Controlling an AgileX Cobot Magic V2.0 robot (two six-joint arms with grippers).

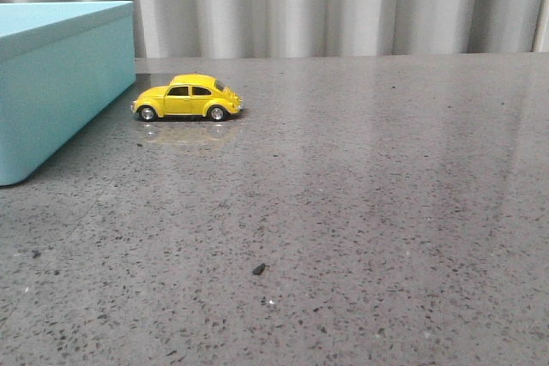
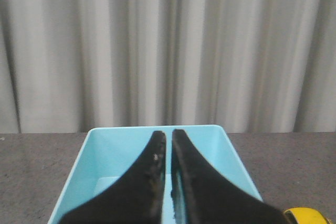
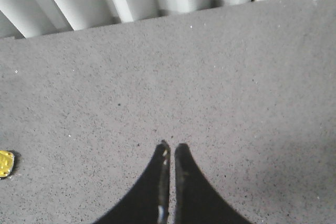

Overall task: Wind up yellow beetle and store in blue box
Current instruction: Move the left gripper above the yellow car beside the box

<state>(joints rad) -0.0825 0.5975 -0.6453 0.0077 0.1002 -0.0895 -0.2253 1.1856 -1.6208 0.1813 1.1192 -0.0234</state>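
The yellow beetle (image 1: 188,98) stands on its wheels on the grey table, side-on, just right of the blue box (image 1: 60,83), which fills the far left. Neither arm shows in the front view. In the left wrist view my left gripper (image 2: 169,134) is shut with nothing held, hovering over the open blue box (image 2: 100,153); a sliver of the yellow beetle (image 2: 306,216) peeks in at the picture's corner. In the right wrist view my right gripper (image 3: 172,146) is shut and empty above bare table, and an edge of the yellow beetle (image 3: 6,163) shows at the frame's side.
A pleated grey curtain (image 1: 343,2) closes off the back of the speckled grey table (image 1: 360,212). A small dark crumb (image 1: 258,269) lies near the front middle.
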